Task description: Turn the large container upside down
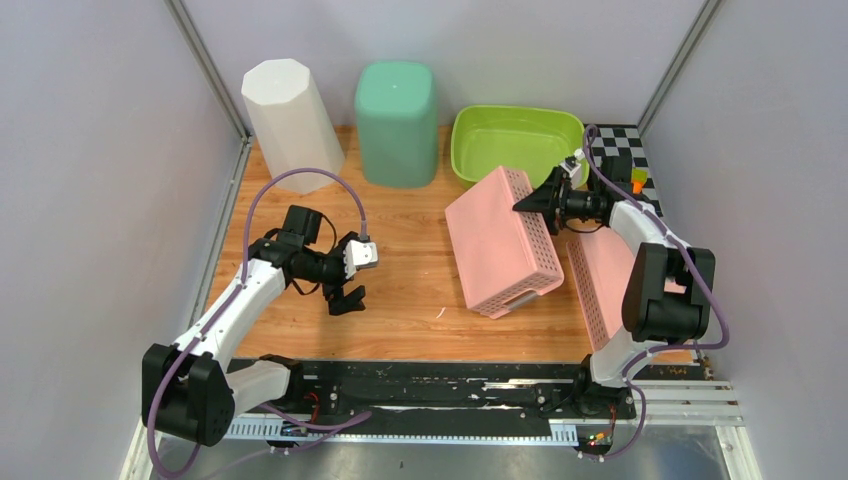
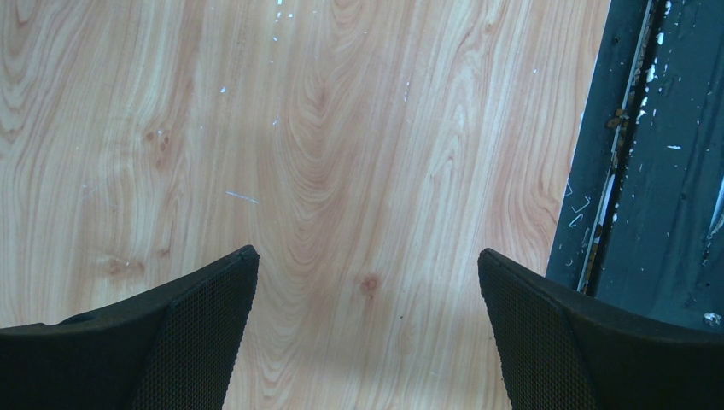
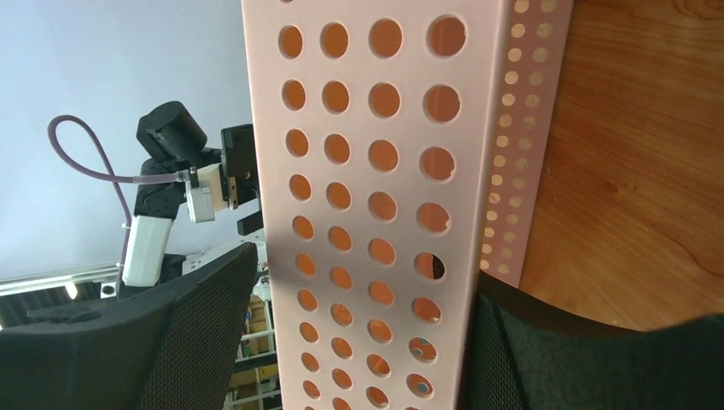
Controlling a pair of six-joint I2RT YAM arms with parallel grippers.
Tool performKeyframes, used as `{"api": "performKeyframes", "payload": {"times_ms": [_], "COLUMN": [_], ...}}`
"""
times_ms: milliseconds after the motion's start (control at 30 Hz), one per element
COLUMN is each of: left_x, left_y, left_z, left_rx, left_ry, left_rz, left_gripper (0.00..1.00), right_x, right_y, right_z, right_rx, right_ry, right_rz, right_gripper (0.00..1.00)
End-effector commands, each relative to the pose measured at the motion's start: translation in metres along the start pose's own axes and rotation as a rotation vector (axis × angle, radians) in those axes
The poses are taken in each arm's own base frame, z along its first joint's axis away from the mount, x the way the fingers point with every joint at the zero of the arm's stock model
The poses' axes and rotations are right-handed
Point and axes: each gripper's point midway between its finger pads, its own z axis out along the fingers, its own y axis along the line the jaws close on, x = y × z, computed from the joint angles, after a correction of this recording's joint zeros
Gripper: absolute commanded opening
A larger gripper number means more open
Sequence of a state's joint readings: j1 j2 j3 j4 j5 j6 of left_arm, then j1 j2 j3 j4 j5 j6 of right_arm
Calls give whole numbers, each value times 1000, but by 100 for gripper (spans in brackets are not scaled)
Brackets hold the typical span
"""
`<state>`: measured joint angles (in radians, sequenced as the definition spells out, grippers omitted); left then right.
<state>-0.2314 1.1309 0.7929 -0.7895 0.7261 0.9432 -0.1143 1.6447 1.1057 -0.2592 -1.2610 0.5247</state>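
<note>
Astride the pink basket [image 1: 497,243] (perforated wall) sits the right hand [image 1: 527,203].

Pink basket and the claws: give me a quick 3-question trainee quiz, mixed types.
1. True or false: the left claw holds something.
2. What colour is the open tub behind the pink basket?
3. The right claw's fingers stand: A) in mid-air, clear of everything B) inside the tub C) either side of the pink basket's perforated wall.

Key
1. False: it is open over the bare table.
2. Lime green.
3. C.
</note>
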Motion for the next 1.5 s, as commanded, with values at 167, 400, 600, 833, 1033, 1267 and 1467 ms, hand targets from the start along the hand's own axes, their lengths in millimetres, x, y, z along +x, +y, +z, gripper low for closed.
{"api": "performKeyframes", "payload": {"times_ms": [167,400,600,833,1033,1267,1467], "left_x": [-8,-9,-9,-8,-9,-8,-9], "left_y": [2,2,1,1,2,2,2], "left_z": [-4,-4,-4,-4,-4,-3,-4], "left_rx": [2,3,4,6,5,8,6], "left_ry": [-24,-25,-26,-25,-25,-24,-25], "left_rz": [11,13,14,15,15,14,16], "left_gripper": [100,100,100,100,100,100,100], "right_x": [3,5,6,9,13,19,26], "right_y": [3,1,-3,-13,-21,-31,-47], "right_z": [0,3,4,8,17,27,35], "right_rx": [44,58,82,109,113,134,154], "right_ry": [2,8,6,15,26,46,61], "right_rz": [-52,-59,-70,-57,-49,-47,-49], "right_gripper": [76,69,65,64,64,65,65]}}
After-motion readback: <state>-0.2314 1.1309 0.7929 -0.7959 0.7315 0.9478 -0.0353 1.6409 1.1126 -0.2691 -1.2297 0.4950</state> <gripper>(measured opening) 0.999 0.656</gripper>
